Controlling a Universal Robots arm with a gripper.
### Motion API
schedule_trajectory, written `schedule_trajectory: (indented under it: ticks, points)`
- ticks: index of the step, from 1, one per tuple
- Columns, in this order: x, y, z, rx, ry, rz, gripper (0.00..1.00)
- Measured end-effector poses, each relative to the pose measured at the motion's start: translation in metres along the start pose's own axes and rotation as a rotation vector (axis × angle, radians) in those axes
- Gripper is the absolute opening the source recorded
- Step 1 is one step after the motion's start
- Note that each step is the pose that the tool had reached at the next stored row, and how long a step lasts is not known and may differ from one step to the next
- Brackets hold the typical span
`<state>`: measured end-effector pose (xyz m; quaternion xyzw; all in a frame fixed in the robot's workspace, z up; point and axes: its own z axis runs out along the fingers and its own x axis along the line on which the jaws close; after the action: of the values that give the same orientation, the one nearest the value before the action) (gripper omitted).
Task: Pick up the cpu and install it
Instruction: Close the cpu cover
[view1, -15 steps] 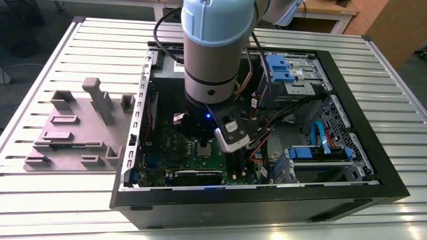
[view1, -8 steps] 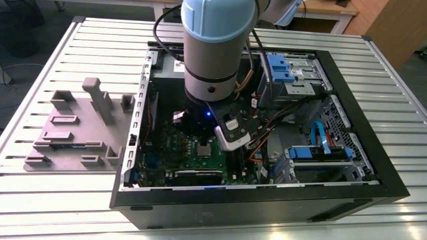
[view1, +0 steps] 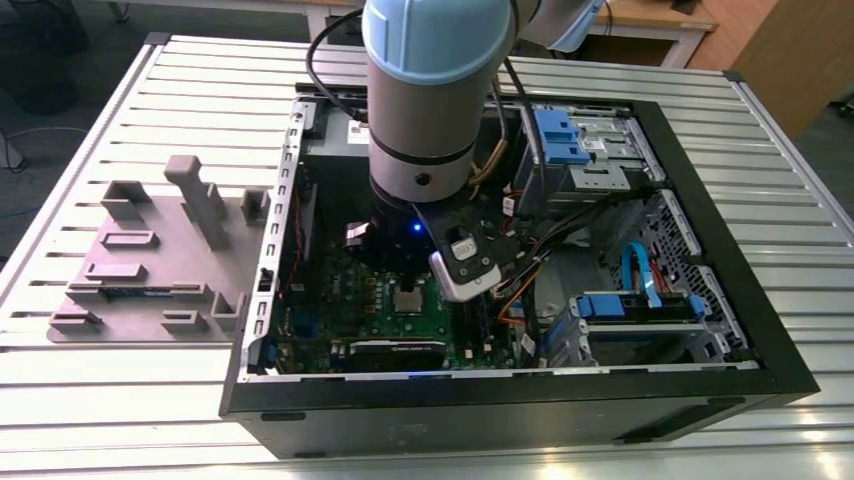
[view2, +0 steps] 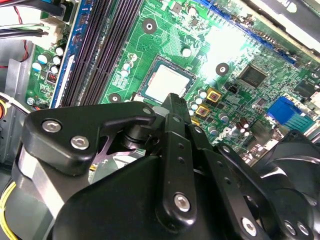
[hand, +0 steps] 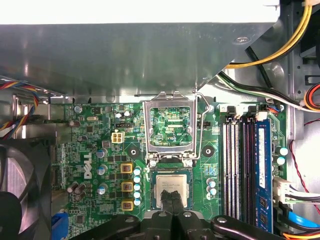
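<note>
Ribbed metal tabletop (view1: 134, 110), wooden desk (view1: 654, 25) behind, bearing an open computer case (view1: 507, 415) and, at the exterior view's left, a grey fixture (view1: 134, 270). Second wrist view: hand (view2: 172, 102) just over the cpu (view2: 165, 82). First wrist view: fingers (hand: 178, 202) pressed together above the cpu, seated in its socket (hand: 154, 190); perhaps touching.

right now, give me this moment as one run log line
cpu: lying in socket | socket lid: flipped open | gripper: over cpu, jaws shut
</note>
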<state>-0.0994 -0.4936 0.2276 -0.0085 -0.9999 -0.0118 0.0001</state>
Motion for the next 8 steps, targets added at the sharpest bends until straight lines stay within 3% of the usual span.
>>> schedule_trajectory:
  ticks: [8]
  points:
    - [-0.0015,0.0001,-0.0011,0.0,0.0,0.0,0.11]
